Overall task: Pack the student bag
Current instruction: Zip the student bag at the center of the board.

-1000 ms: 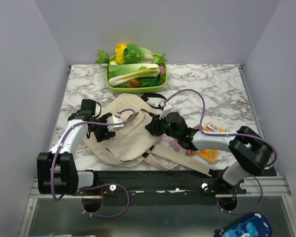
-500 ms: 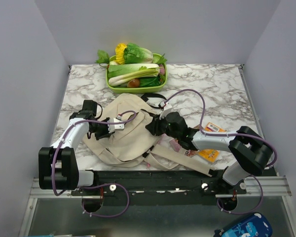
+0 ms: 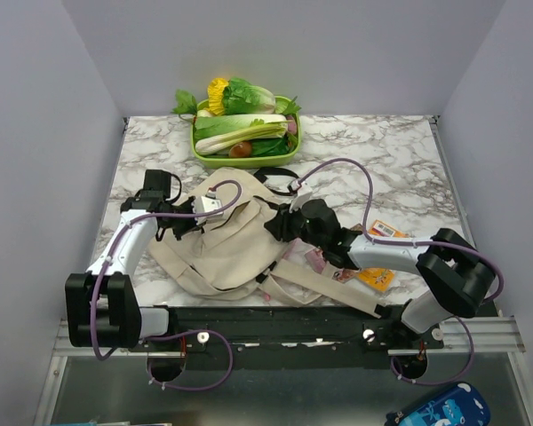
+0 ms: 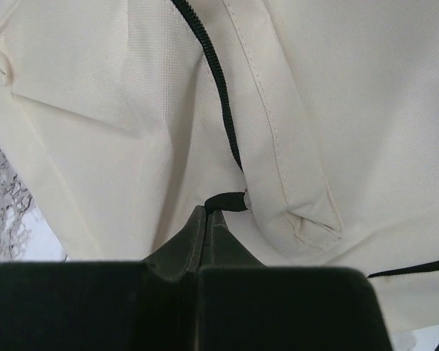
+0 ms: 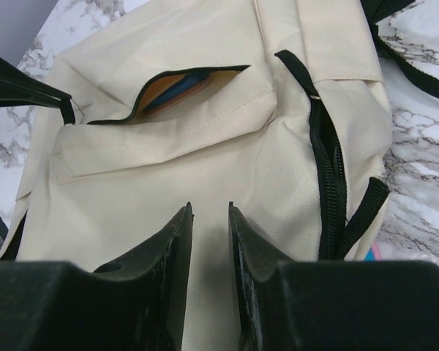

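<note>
The student bag (image 3: 231,253), a cream canvas backpack, lies flat in the middle of the table between both arms. My left gripper (image 4: 207,211) is shut on the black zipper pull (image 4: 227,199) of the front pocket, at the bag's left side (image 3: 194,222). The pocket (image 5: 183,84) is partly unzipped, and something yellow and blue shows inside. My right gripper (image 5: 210,210) hovers over the bag's front panel (image 3: 277,227). Its jaws stand a little apart with only flat fabric below them. The main zipper (image 5: 328,168) runs down the bag's right side.
A green basket (image 3: 249,161) of vegetables stands at the back of the table. An orange packet (image 3: 379,275) and a small pink item (image 3: 316,261) lie by the right arm. Wide beige straps (image 3: 324,288) trail toward the front edge.
My left gripper went from open to shut on the zipper pull and shifted slightly back and left. The right gripper's jaws narrowed a little; that arm barely moved.
</note>
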Robot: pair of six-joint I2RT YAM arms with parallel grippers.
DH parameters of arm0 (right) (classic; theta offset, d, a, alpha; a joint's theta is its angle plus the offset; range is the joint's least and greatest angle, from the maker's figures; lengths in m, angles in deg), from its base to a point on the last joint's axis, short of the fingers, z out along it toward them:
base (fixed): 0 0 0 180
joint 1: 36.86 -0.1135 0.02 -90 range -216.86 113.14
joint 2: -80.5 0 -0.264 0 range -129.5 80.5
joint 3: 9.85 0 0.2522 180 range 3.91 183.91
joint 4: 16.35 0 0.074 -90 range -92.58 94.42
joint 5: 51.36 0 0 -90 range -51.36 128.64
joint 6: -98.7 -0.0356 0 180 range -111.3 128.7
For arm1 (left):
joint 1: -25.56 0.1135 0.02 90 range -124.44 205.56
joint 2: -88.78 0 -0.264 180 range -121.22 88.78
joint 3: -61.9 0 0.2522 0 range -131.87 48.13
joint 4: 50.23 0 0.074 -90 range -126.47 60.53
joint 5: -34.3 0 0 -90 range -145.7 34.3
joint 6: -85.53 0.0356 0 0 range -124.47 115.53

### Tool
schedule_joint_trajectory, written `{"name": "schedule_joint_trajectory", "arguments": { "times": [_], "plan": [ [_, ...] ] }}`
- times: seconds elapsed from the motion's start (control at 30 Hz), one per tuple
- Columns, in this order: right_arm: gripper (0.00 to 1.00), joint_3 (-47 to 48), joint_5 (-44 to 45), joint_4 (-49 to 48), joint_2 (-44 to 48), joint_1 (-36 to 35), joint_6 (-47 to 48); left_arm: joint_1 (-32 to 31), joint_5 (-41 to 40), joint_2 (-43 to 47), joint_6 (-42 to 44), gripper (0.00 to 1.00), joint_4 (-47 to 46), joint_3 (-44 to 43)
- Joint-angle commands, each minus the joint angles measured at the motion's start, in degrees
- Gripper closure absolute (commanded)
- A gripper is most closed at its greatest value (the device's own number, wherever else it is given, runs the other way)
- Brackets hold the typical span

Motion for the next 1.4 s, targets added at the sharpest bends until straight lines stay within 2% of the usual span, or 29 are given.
{"name": "schedule_joint_trajectory", "arguments": {
  "times": [0.0, 0.2, 0.37, 0.5, 0.6, 0.7, 0.73, 0.83, 1.0, 1.07, 1.2, 1.37],
  "plan": [
    [0.66, 2.1, 0.3, 0.6, 2.5, 0.4, 3.0, 0.4, 4.5, 2.1, -2.7, 1.00, -0.9, -2.1],
    [0.67, 4.3, -2.3, 0.5, 2.4, 0.4, 5.1, 0.5, 10.3, 2.6, -9.2, 1.00, -2.0, -3.8],
    [0.57, 8.8, -4.9, 3.0, 3.6, -4.5, 10.0, 0.5, 14.3, 2.6, -13.8, 1.00, -2.4, -4.3],
    [0.51, 11.7, -4.2, 7.3, 3.2, -12.6, 23.8, 0.4, 15.4, 2.6, -13.2, 1.00, -0.3, -3.9],
    [0.51, 11.2, 0.0, 8.8, 2.4, -16.5, 28.6, 0.4, 15.5, 2.1, -13.1, 1.00, 0.3, -4.1],
    [0.48, 9.9, 5.9, 9.7, 3.2, -16.5, 27.1, 0.5, 16.5, 1.9, -12.2, 1.00, 3.1, -5.5],
    [0.38, 10.2, 7.2, 10.7, 3.6, -16.0, 26.4, 0.5, 17.1, 2.0, -12.2, 1.00, 3.6, -5.8],
    [0.29, 13.2, 8.4, 16.9, 3.0, -14.6, 22.3, 2.4, 19.8, 3.8, -13.8, 1.00, 4.4, -7.2],
    [0.29, 14.3, 16.1, 30.3, 4.6, -9.1, 10.7, 5.7, 24.4, 6.0, -15.1, 1.00, 7.7, -10.7],
    [0.29, 10.6, 15.5, 32.0, 9.0, -5.5, 7.5, 5.8, 24.4, 6.3, -14.6, 1.00, 8.1, -10.6],
    [0.25, 8.6, 14.5, 41.9, 12.5, -2.0, -0.5, 5.9, 24.2, 5.7, -14.3, 1.00, 6.7, -8.9],
    [0.16, 5.4, 5.1, 44.0, 11.9, 2.5, -6.0, 5.8, 24.2, 5.3, -15.2, 1.00, 5.1, -7.8]
  ]
}}
